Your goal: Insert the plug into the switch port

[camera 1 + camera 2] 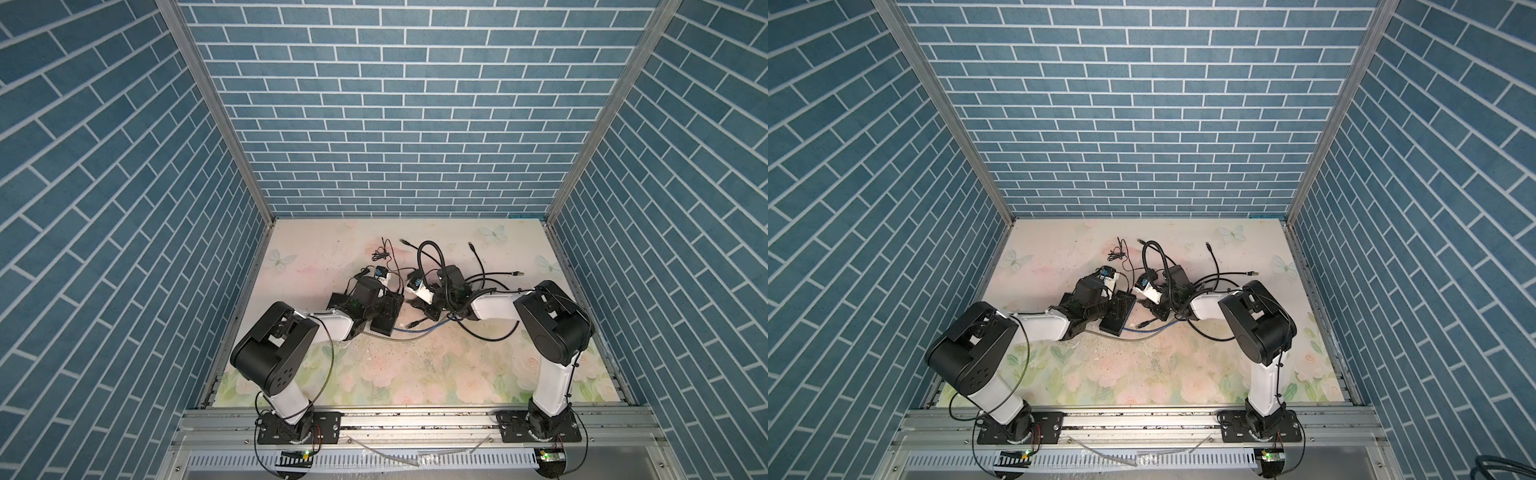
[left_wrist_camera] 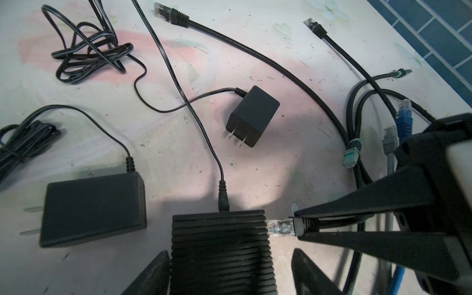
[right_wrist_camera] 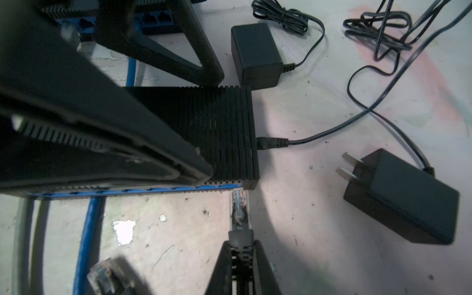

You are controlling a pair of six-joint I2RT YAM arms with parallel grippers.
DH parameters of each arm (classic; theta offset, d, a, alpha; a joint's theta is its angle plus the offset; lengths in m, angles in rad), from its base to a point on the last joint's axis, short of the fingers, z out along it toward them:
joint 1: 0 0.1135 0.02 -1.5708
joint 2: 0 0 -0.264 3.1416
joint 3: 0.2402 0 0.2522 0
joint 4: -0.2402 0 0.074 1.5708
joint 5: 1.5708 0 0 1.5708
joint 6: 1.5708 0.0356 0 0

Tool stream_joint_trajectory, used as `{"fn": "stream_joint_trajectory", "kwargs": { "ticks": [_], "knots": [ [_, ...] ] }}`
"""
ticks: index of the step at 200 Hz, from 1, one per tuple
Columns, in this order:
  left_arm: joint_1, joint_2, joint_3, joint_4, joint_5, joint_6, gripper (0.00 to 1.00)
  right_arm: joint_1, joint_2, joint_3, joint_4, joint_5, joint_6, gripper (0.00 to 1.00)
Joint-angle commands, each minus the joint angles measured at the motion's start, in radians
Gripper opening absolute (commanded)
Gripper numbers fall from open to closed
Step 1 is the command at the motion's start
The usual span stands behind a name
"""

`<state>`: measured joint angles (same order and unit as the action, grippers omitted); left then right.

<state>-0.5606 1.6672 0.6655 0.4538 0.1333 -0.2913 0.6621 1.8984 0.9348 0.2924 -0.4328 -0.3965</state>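
Switch (image 2: 219, 255), black and ribbed, flat on counter (image 2: 255, 166). Left jaws wide apart, straddling switch, not clamping it. Right jaws closed on grey boot of plug (image 3: 238, 204). Plug's clear tip against switch's blue port face, at corner nearest power lead (image 3: 272, 143). How far in: cannot tell. Small adapter (image 2: 251, 116) and large adapter (image 2: 94, 207) lie near switch on counter.
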Motion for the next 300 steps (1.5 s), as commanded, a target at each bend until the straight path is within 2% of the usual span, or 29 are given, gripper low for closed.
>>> {"fn": "stream_joint_trajectory", "kwargs": {
  "ticks": [1, 122, 235, 300],
  "knots": [
    [0.007, 0.022, 0.014, 0.042, 0.004, -0.015, 0.73, 0.013, 0.014, -0.033, 0.060, -0.004, 0.027, 0.00],
    [0.008, 0.079, 0.025, 0.073, 0.020, -0.028, 0.64, 0.022, 0.034, -0.067, 0.137, 0.008, 0.034, 0.00],
    [0.008, 0.150, 0.011, 0.192, 0.216, -0.013, 0.56, 0.028, 0.023, -0.126, 0.362, 0.000, 0.115, 0.00],
    [0.008, 0.141, -0.002, 0.189, 0.247, -0.007, 0.55, 0.037, 0.013, -0.139, 0.461, -0.001, 0.191, 0.00]
  ]
}}
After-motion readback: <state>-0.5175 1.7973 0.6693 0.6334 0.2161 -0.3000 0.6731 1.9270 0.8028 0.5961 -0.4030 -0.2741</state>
